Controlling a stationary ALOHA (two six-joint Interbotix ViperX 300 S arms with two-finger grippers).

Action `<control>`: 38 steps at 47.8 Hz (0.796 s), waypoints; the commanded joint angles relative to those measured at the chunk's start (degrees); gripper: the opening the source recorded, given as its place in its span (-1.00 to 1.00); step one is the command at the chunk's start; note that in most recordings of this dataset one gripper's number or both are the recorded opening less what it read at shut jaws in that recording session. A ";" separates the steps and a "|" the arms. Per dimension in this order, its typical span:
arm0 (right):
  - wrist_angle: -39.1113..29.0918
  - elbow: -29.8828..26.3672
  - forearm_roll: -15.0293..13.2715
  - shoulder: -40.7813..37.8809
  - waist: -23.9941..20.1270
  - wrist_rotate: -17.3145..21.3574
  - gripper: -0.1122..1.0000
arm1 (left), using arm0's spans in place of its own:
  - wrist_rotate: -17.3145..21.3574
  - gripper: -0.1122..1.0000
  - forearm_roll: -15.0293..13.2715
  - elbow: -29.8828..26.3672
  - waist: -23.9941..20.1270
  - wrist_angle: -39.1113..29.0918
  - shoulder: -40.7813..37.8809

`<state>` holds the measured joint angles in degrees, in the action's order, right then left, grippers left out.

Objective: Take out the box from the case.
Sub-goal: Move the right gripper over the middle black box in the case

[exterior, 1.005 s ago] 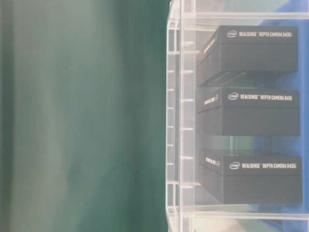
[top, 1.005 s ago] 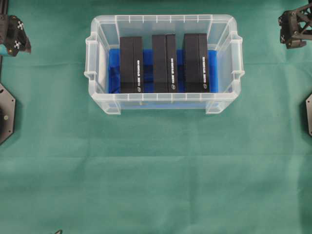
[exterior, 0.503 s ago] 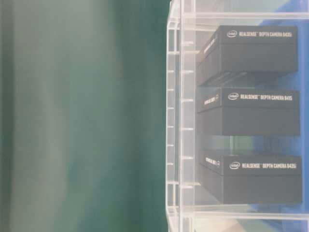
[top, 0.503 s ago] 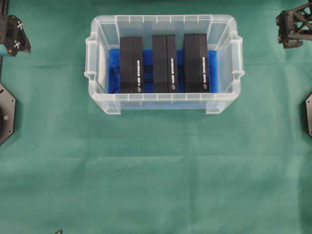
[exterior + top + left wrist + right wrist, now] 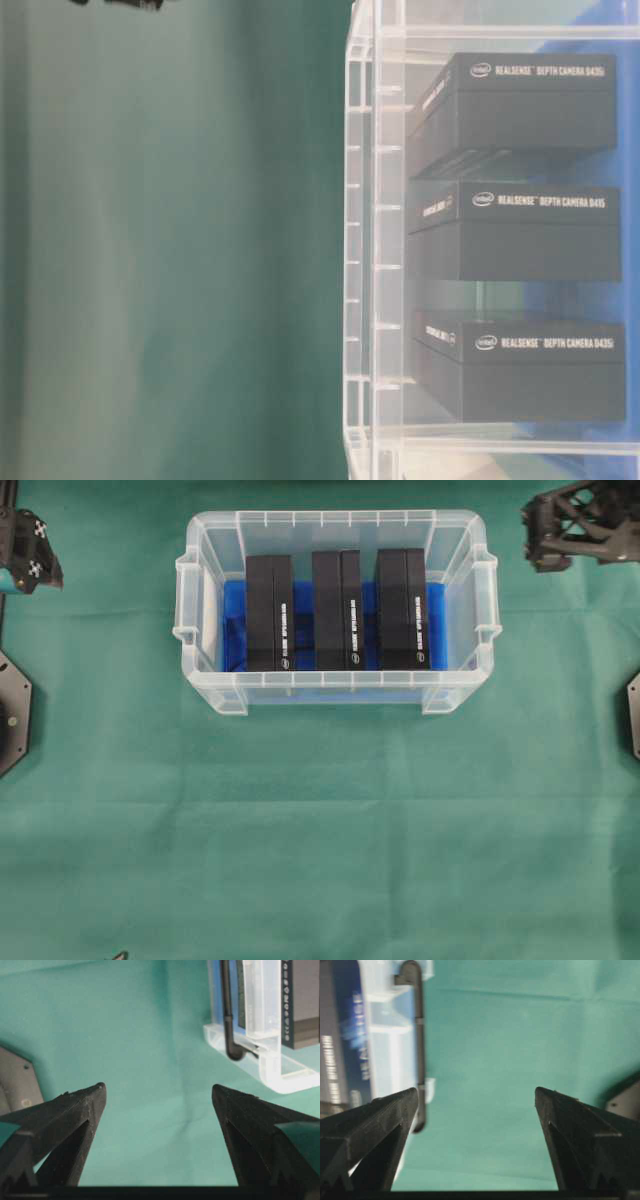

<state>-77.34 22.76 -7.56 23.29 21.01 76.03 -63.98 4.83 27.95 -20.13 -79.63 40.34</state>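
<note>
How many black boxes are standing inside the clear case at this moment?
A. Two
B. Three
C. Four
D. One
B. The overhead view shows three black boxes side by side in the clear case: the left box, the middle box and the right box, all over the blue lining.

One clear case point(image 5: 337, 691), three black boxes point(image 5: 340, 610) inside, two claws point(image 5: 545, 550).
</note>
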 commanded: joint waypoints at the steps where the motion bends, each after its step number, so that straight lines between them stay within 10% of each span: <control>1: 1.05 -2.37 0.44 -0.97 -0.79 0.35 0.88 | -0.09 0.85 -0.09 -0.79 0.18 0.18 0.35; 38: 4.83 -22.24 1.23 -21.01 -5.27 3.34 0.88 | 0.26 0.85 0.00 -0.79 0.18 0.18 0.26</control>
<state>-73.48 3.52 -6.50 2.99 16.26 79.54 -63.63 4.83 27.95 -20.04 -79.54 40.61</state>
